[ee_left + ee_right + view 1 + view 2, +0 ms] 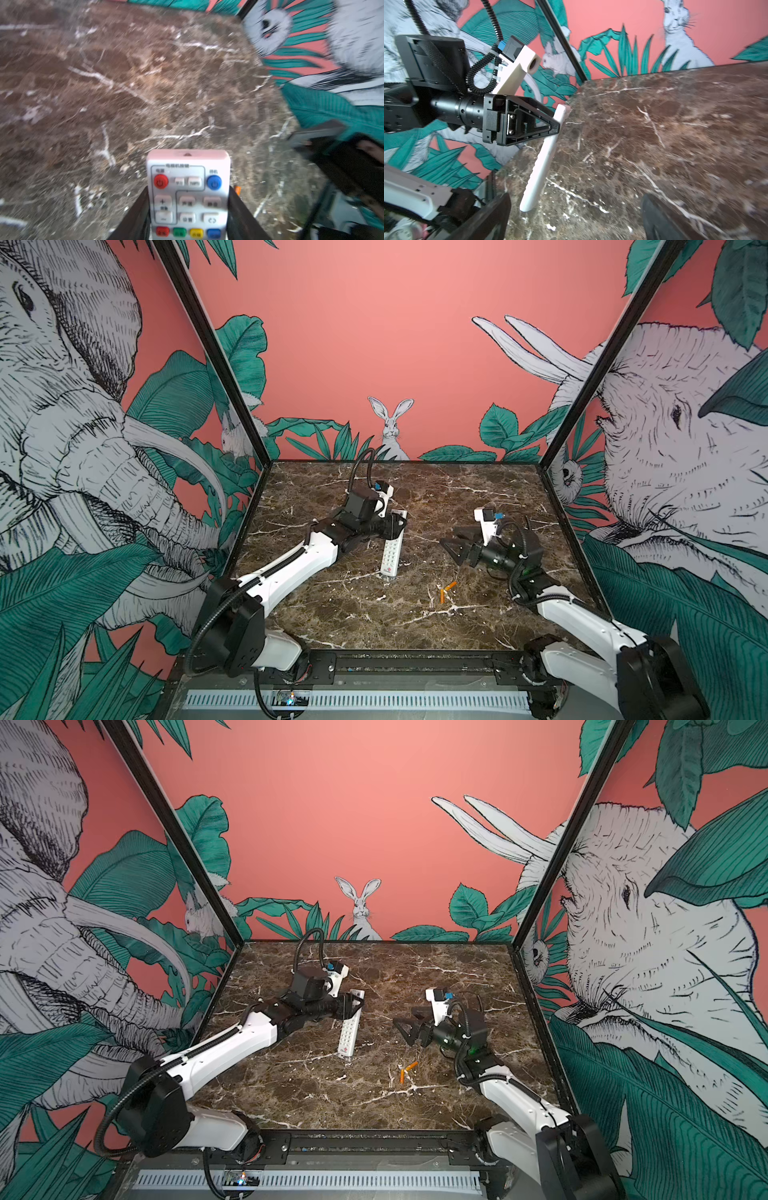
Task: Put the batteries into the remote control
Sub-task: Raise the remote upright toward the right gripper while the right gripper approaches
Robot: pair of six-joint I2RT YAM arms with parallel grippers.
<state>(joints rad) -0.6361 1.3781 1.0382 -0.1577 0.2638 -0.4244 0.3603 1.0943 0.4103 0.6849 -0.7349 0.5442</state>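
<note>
The batteries [448, 591], nearest on the surface [340, 614], are seen at 6 o'clock of the empty, wide-open right gripper [449, 537], the nearer one. Beyond, the remote control [390, 551], axis 12-to-6 o'clock, is clamped by the left gripper [397, 524].

In both top views the left gripper [395, 526] is covering the far stretch of the remote control [390, 556], and the batteries [446, 591] are showing too small to tell their ends apart. The left wrist view is blurring. Its edge is cutting off the remote control and the fingers [135, 218], one of them hiding all but an orange sliver of the batteries [238, 190].
</note>
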